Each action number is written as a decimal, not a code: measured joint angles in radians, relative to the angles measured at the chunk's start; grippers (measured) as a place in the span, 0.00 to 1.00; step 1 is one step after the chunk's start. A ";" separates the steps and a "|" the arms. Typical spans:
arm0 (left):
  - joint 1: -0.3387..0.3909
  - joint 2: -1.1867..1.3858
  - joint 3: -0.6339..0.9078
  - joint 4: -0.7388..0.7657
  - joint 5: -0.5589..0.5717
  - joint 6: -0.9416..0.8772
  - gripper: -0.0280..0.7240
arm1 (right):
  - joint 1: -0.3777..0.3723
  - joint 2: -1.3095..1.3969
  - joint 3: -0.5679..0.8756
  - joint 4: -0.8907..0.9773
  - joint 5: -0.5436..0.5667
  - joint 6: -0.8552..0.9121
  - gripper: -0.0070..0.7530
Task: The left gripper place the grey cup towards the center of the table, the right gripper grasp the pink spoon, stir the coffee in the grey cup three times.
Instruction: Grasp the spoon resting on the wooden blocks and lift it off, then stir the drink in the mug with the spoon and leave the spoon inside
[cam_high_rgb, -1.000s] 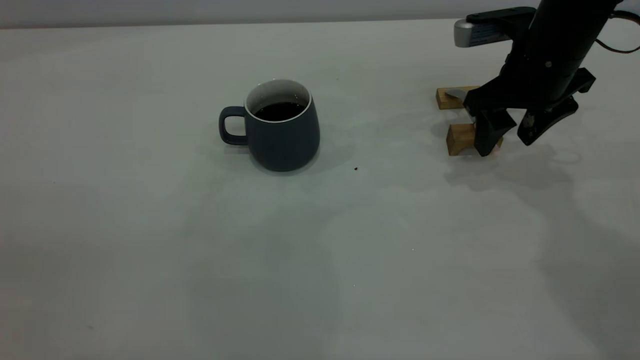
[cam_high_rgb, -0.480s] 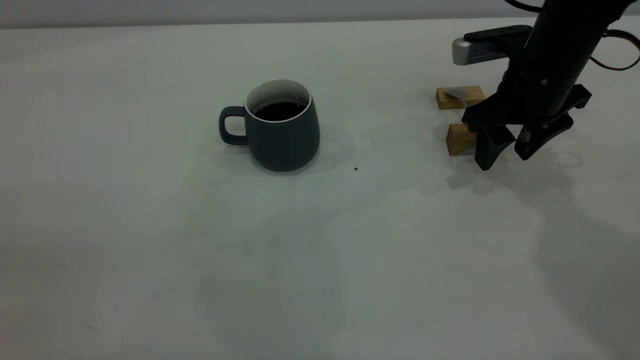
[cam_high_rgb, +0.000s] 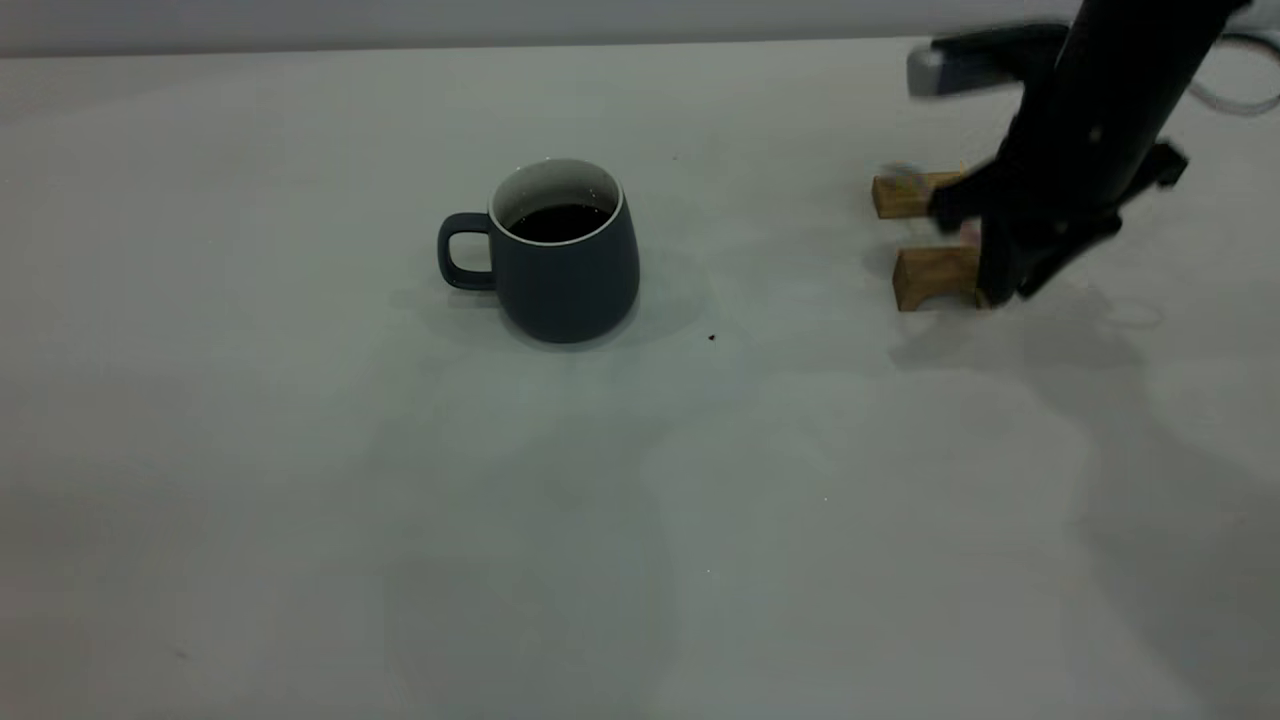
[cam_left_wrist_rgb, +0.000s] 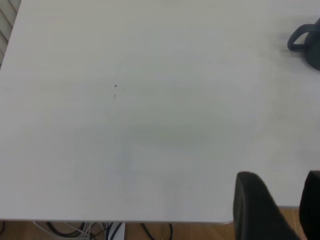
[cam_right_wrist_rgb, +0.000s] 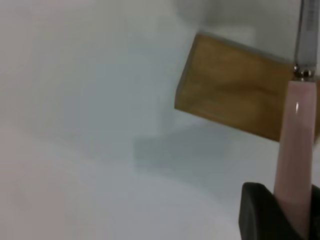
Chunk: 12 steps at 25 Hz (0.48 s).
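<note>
coffee (cam_high_rgb: 558, 221) in cup (cam_high_rgb: 566, 270), blocks (cam_high_rgb: 936, 275) rightward

Dim, flat light across the table (cam_high_rgb: 300, 500); soft shadows pool beside the grey cup (cam_high_rgb: 565, 255) and near the right edge, where the right gripper (cam_high_rgb: 1005, 290) smears with motion blur.

Right gripper (cam_high_rgb: 1005, 285): black, pointed fingers, silver-grey part, looping cable. Left gripper (cam_left_wrist_rgb: 280, 210): black fingers.
</note>
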 joint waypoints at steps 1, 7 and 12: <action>0.000 0.000 0.000 0.000 0.000 0.000 0.43 | 0.000 -0.034 0.000 0.005 0.019 0.000 0.20; 0.000 0.000 0.000 0.000 0.000 0.000 0.43 | 0.000 -0.249 0.000 0.266 0.209 0.007 0.20; 0.000 0.000 0.000 0.000 0.000 0.000 0.43 | 0.016 -0.314 0.000 0.678 0.420 0.016 0.20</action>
